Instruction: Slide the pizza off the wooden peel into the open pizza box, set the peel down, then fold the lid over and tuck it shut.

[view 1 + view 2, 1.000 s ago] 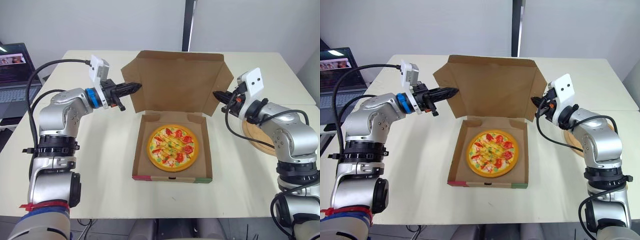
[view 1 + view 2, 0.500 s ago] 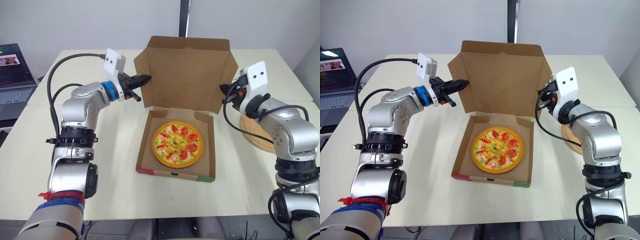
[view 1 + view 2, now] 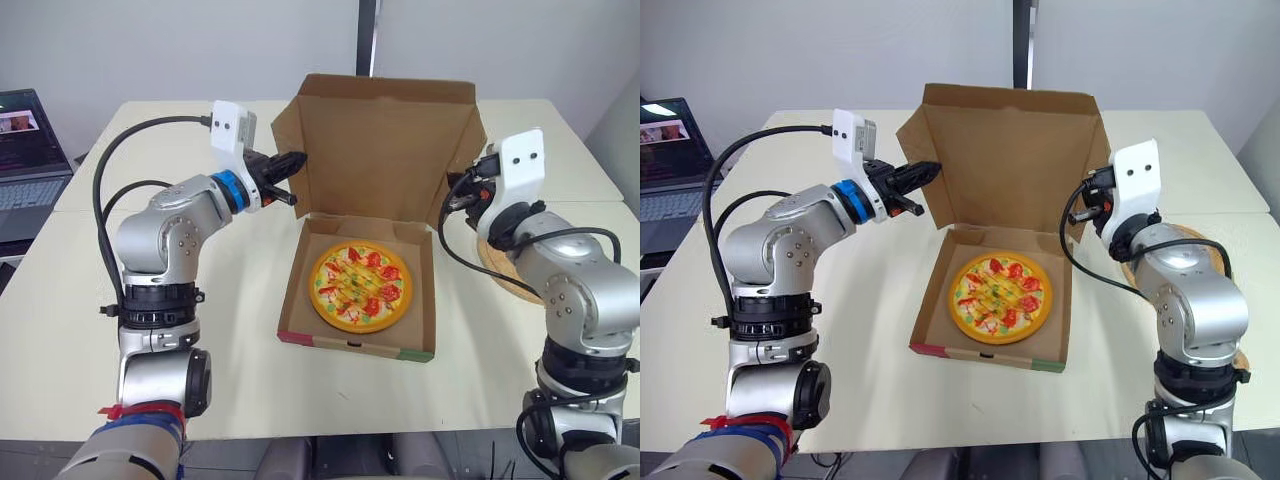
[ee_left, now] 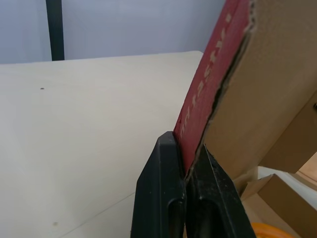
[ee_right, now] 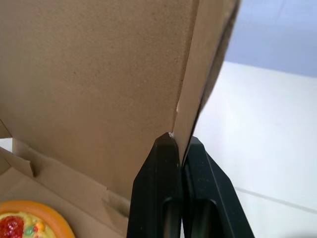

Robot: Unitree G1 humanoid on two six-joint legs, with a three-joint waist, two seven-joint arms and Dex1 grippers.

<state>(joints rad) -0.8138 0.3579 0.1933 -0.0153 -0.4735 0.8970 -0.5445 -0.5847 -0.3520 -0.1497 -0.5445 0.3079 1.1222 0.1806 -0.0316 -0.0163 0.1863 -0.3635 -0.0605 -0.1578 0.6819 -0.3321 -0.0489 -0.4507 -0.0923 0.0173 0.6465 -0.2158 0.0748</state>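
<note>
The open brown cardboard pizza box (image 3: 352, 345) sits near the middle of the pale tabletop (image 3: 230, 330). The round toy pizza (image 3: 361, 285), orange-rimmed with red and green toppings, lies flat inside the box's base. The brown cardboard lid (image 3: 390, 150) stands nearly upright from the far edge of the base, with its inner face towards the camera.

The left hand (image 4: 185, 145) reaches in from the left, its two black fingers pinched together on the lid's left side flap. The left wrist view shows the flap's red printed outer face wedged between the fingertips. The right hand (image 5: 179, 139) is closed on the opposite side flap, its fingers clamping the cardboard edge just above the base's right rear corner.

The round light wooden peel (image 3: 492, 268) lies flat on the tabletop to the right of the box, partly hidden behind the right arm and apart from the cardboard. A dark laptop (image 3: 25, 150) rests open at the far left.
</note>
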